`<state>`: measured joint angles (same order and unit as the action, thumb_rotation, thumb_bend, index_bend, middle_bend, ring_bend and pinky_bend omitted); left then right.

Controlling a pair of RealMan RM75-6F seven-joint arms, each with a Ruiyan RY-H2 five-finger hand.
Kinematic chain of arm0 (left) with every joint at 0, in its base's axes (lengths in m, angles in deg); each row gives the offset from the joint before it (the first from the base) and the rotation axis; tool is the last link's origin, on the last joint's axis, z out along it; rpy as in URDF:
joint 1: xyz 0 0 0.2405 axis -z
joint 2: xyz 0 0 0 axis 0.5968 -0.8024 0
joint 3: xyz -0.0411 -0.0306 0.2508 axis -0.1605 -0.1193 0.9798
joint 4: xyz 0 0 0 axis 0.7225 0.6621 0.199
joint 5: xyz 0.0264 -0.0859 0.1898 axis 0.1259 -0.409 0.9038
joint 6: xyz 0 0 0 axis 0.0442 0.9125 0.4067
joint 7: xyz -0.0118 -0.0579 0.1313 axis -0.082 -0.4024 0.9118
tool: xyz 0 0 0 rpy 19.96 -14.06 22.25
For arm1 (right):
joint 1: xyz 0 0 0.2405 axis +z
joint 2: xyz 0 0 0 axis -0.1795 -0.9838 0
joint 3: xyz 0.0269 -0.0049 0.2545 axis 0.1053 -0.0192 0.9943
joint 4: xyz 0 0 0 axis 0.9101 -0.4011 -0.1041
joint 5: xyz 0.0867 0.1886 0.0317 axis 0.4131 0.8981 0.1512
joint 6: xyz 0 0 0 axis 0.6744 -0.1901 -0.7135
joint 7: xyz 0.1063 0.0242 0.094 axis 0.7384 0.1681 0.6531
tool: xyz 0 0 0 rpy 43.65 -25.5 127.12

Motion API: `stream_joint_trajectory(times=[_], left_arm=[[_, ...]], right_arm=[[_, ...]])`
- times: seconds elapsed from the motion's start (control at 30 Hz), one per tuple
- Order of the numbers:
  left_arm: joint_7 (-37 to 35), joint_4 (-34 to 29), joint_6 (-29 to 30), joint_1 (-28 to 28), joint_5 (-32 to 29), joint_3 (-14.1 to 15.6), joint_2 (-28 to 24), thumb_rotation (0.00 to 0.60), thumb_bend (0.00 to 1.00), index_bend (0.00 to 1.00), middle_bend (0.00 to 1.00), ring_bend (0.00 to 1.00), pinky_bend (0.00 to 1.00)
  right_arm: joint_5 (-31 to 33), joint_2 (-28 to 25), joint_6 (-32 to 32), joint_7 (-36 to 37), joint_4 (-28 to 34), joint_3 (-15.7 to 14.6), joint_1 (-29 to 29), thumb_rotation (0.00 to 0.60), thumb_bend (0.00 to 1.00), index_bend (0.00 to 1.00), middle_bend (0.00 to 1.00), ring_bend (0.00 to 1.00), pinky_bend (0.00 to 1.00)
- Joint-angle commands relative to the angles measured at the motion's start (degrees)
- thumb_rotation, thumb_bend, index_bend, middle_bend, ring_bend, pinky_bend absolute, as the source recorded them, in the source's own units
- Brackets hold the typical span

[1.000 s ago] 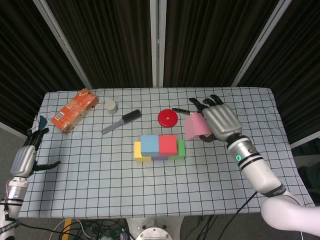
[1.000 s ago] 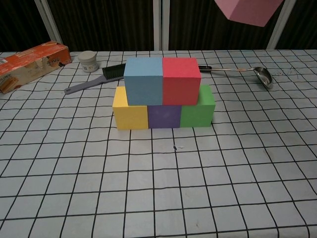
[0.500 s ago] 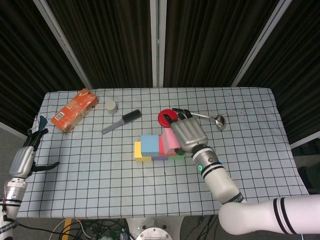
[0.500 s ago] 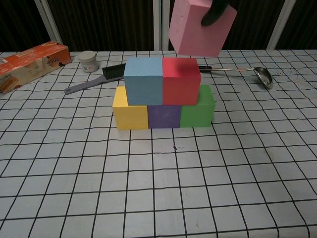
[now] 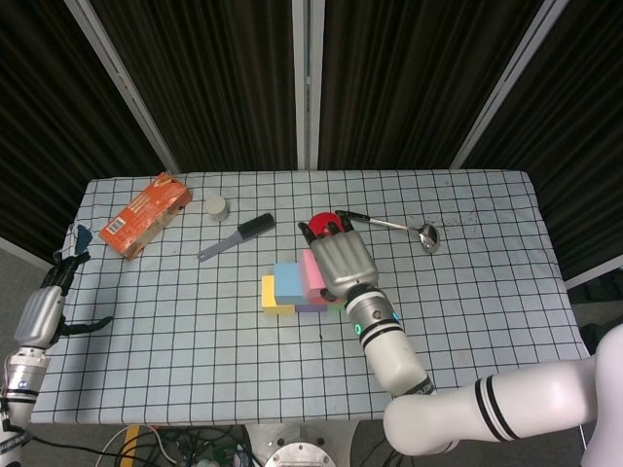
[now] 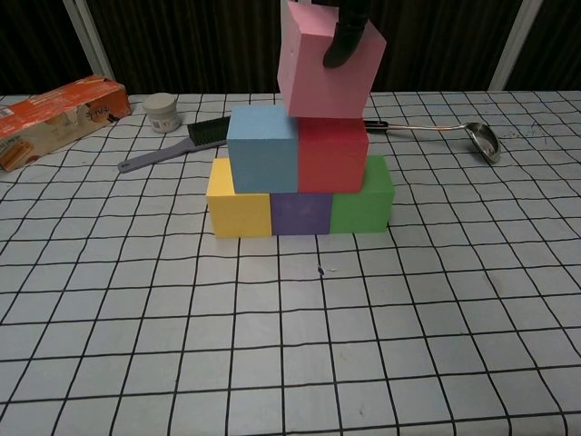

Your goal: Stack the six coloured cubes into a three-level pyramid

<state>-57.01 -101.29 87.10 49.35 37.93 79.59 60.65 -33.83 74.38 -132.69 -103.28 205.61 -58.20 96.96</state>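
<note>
**Pink cube over the two-level stack**

The right hand (image 5: 339, 265) grips the pink cube (image 6: 327, 62), tilted, above the blue cube (image 6: 262, 148) and red cube (image 6: 332, 154) (whether it touches them is unclear). Beneath sit the yellow cube (image 6: 238, 202), purple cube (image 6: 300, 213) and green cube (image 6: 362, 202). The left hand (image 5: 46, 313) hangs off the desk (image 5: 195, 341) edge, fingers apart, holding nothing.

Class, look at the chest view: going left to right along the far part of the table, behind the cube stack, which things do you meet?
Orange cardboard box → small white jar → grey-handled black brush → metal ladle.
</note>
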Motion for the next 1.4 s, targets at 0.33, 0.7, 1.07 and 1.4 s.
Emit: stream_joint_trajectory(times=[0.33, 0.7, 1.07, 1.4], left_arm=[[-0.5, 0.4, -0.3, -0.1, 0.2, 0.3, 0.1, 0.600, 0.06, 0.05, 0.09, 0.00, 0.07], [-1.9, 1.2, 0.0, -0.3, 0.5, 0.3, 0.1, 0.600, 0.06, 0.05, 0.09, 0.00, 0.07], [-2.6, 1.5, -0.3, -0.1, 0.8, 0.4, 0.0, 0.600, 0.06, 0.05, 0.09, 0.00, 0.07], [-3.0, 1.3, -0.4, 0.0, 1.2, 0.6, -0.3, 0.600, 0.06, 0.05, 0.09, 0.00, 0.07]], right_arm=[[1.4, 4.0, -3.6, -2.8, -2.7, 1.6, 0.6, 0.600, 0.14, 0.00, 0.57, 0.13, 0.00], [2.7, 7.8, -7.0, -6.1, -4.2, 3.3, 1.2, 0.600, 0.15, 0.00, 0.56, 0.14, 0.00], [4.7, 10.8, -10.0, -9.0, -5.5, 5.5, 1.4, 0.600, 0.15, 0.00, 0.57, 0.14, 0.00], [7.7, 13.3, -14.3, -12.5, -6.2, 8.6, 2.5, 0.600, 0.15, 0.00, 0.57, 0.14, 0.00]])
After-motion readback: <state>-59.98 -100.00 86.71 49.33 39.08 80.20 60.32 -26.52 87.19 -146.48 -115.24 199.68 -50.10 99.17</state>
